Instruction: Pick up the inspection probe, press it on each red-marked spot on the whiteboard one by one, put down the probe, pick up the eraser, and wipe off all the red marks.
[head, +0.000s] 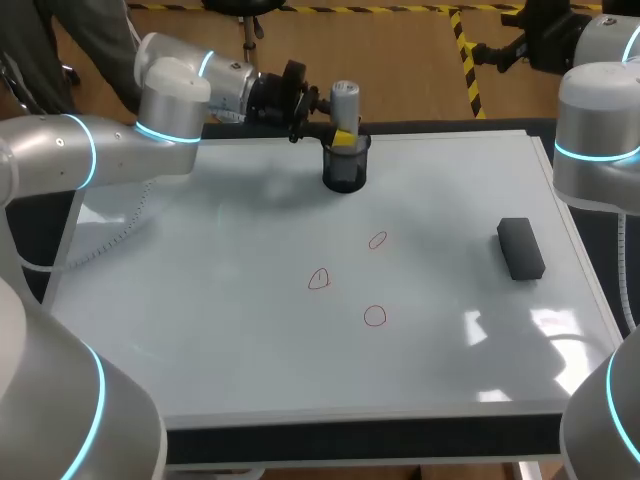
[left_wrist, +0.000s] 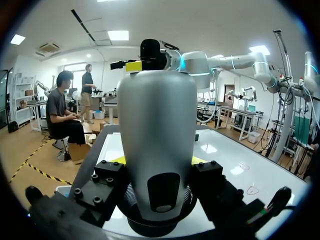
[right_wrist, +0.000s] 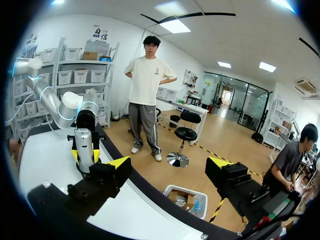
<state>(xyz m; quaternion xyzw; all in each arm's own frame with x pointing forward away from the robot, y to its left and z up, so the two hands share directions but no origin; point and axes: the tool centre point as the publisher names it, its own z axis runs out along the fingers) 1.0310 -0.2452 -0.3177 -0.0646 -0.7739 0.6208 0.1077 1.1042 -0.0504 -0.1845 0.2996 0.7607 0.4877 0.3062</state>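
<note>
While the inspection probe (head: 344, 100) stands upright in its black cup (head: 345, 170), the left jaws are closed on it.
At the whiteboard's (head: 220, 330) far edge the left arm (head: 170, 110) comes in from the side, with one yellow tip against each flank of the grey probe, low on its body. The right jaws hang wide apart off the worktop's far right corner, holding nothing. Three red circles (head: 374, 316) sit mid-board; the black eraser (head: 520, 248) lies to their right, well apart.
</note>
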